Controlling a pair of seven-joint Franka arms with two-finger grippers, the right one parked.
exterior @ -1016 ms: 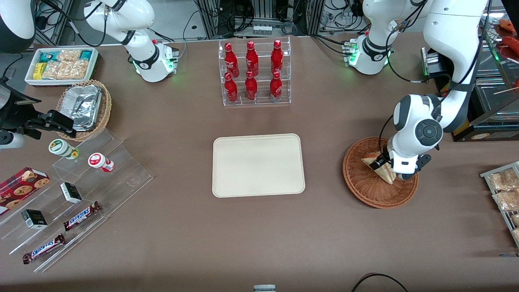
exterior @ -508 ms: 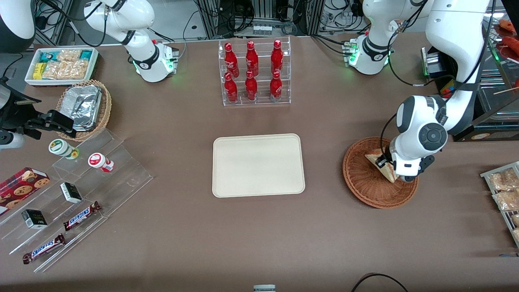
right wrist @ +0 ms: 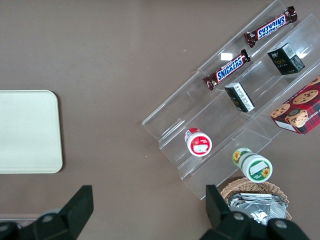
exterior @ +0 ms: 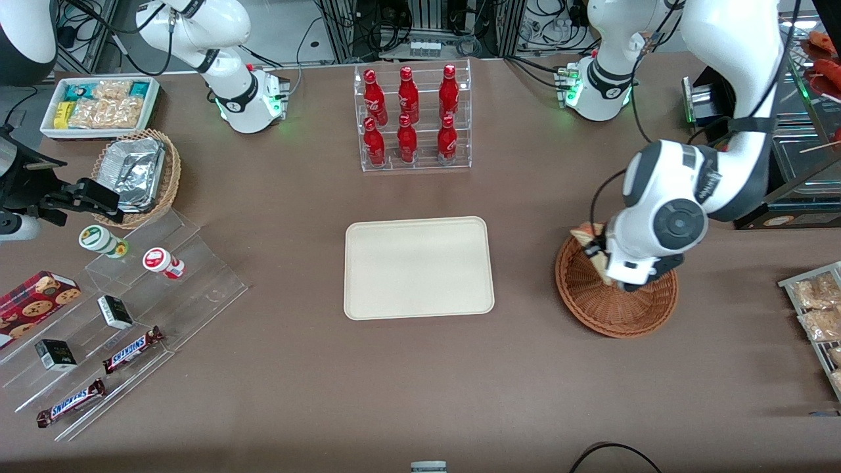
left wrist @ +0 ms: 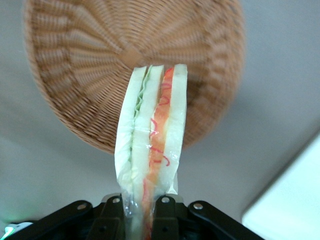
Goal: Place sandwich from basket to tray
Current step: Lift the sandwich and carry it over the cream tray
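Note:
My left gripper point(exterior: 601, 257) is shut on the sandwich point(exterior: 587, 234), a clear-wrapped wedge of pale bread with red and green filling. It holds the sandwich in the air above the rim of the reddish-brown wicker basket point(exterior: 608, 305), on the tray's side of it. In the left wrist view the sandwich point(left wrist: 152, 135) hangs between the fingers point(left wrist: 113, 212) with the basket point(left wrist: 90, 70) below it, holding nothing else. The cream tray point(exterior: 418, 267) lies flat at the table's middle; a corner of it shows in the left wrist view point(left wrist: 290, 200).
A clear rack of red bottles point(exterior: 411, 118) stands farther from the front camera than the tray. Snack packs point(exterior: 815, 309) lie at the working arm's end. At the parked arm's end are a tan basket with foil containers point(exterior: 136, 172), a white snack bin point(exterior: 98, 105) and acrylic steps with candy point(exterior: 125, 315).
My gripper has lifted the sandwich out of the basket and moved it toward the tray; it was low inside the basket a second ago.

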